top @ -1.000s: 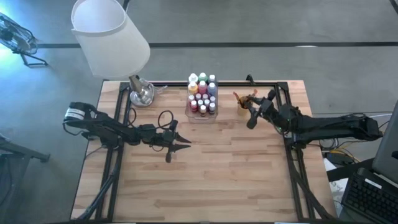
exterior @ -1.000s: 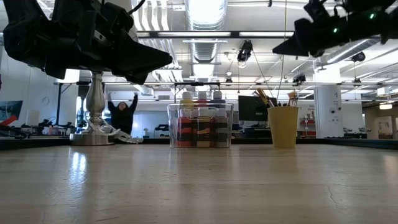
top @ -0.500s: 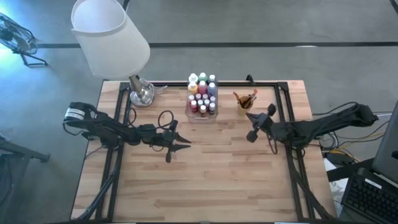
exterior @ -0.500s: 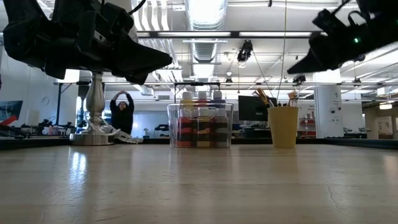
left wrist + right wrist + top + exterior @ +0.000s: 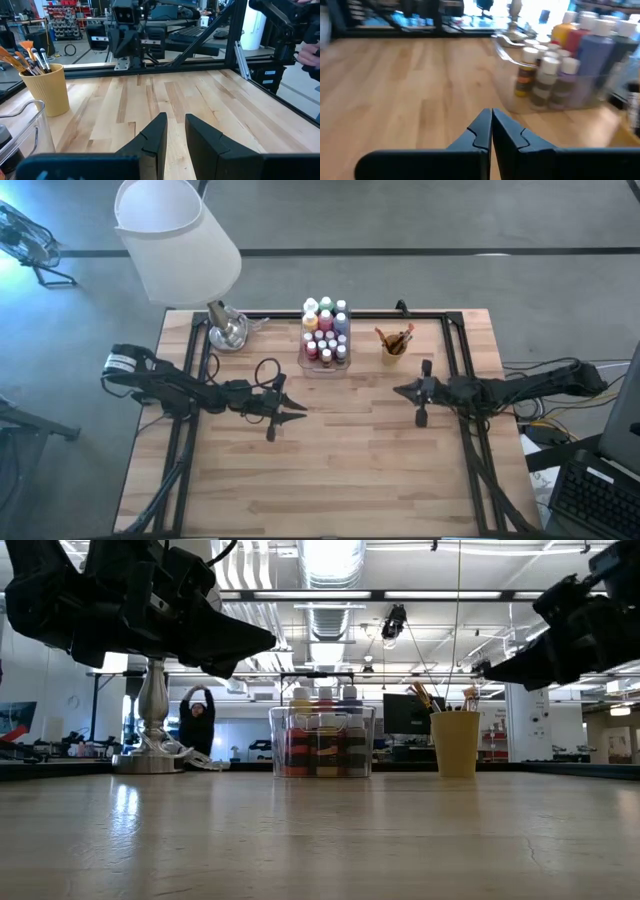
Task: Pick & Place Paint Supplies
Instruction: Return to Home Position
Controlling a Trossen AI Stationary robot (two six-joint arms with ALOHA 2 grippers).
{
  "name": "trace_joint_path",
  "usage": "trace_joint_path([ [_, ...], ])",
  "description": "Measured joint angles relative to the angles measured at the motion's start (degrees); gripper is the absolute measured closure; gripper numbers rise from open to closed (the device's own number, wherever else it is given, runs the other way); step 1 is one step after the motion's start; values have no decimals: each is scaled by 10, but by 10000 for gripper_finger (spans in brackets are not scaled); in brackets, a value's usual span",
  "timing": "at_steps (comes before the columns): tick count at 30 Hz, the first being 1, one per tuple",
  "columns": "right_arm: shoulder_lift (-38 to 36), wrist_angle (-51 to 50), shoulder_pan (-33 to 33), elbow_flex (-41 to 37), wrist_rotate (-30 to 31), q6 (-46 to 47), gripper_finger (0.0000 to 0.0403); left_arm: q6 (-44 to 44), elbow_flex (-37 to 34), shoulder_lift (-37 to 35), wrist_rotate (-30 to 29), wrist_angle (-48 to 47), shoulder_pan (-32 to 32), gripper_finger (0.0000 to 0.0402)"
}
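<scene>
1. The left gripper (image 5: 298, 411) hung left of centre in the high view. Its fingers (image 5: 155, 136) stood a narrow gap apart and held nothing.
2. The right gripper (image 5: 399, 390) hung right of centre, fingers (image 5: 481, 131) pressed together, empty.
3. The bottles (image 5: 325, 330) stood packed in the box (image 5: 322, 740) at top centre.
4. The brushes (image 5: 395, 338) stood bristles-up in the cup (image 5: 455, 743), just right of the box, their handles hidden inside it.
5. The low view cut both arms off at its top edge. Only it showed a person (image 5: 197, 715), arms raised, in the room behind.
6. The high view showed the lamp (image 5: 175, 235) shade, upper left, over the wooden table (image 5: 330, 470).
</scene>
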Motion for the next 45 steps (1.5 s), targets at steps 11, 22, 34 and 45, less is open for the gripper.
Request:
trace_joint_path([
  [11, -170, -63, -85, -15, -159, -57, 395, 0, 0, 0, 0, -8, 0, 328],
  [22, -267, -99, -87, -14, -141, -60, 394, 0, 0, 0, 0, -17, 0, 328],
  [34, -241, -105, -87, -14, -140, -52, 394, 0, 0, 0, 0, -45, 0, 328],
  [45, -241, -105, -87, -14, -140, -51, 394, -15, -3, -60, 0, -124, 0, 328],
])
